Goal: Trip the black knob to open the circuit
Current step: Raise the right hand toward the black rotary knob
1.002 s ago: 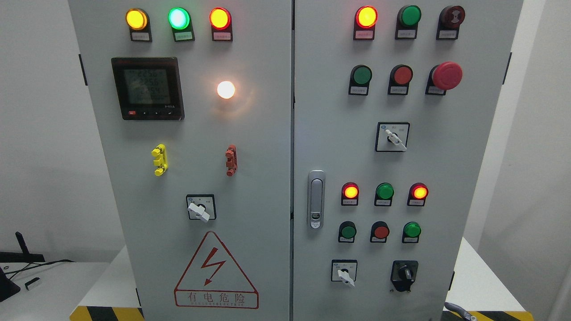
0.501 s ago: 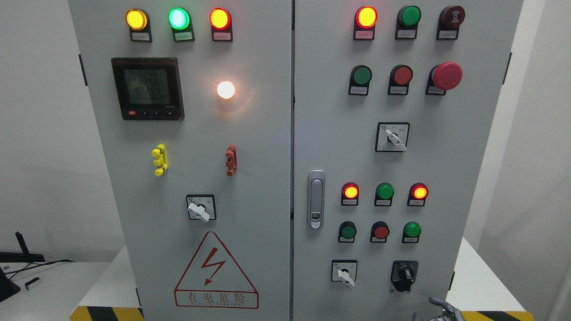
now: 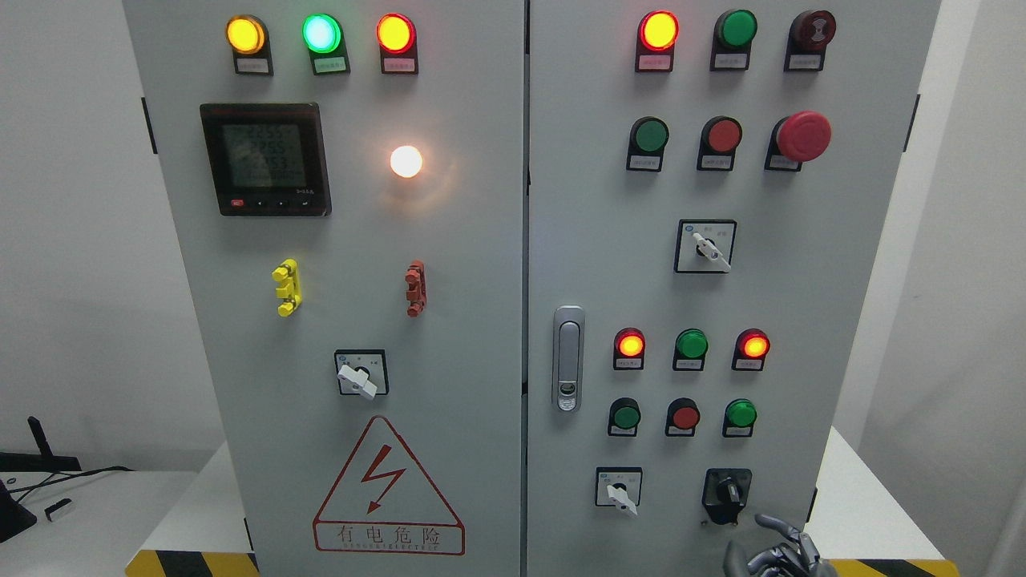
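Note:
The black knob (image 3: pixel 727 490) sits on a black plate at the lower right of the grey cabinet's right door (image 3: pixel 801 280), its handle pointing up and slightly left. My right hand (image 3: pixel 773 549) rises from the bottom edge just below and right of the knob, fingers (image 3: pixel 771 524) spread and holding nothing, a short gap away from the knob. The left arm does not show.
A white selector switch (image 3: pixel 619 490) is left of the knob. Green and red buttons (image 3: pixel 685 417) and lit lamps (image 3: pixel 630 344) are above it. A door handle (image 3: pixel 568 358) lies further left. Yellow-black hazard tape (image 3: pixel 882 567) marks the base.
My right hand has come up from the bottom edge and moved left toward the black knob; more of its fingers show now. The panel itself is unchanged.

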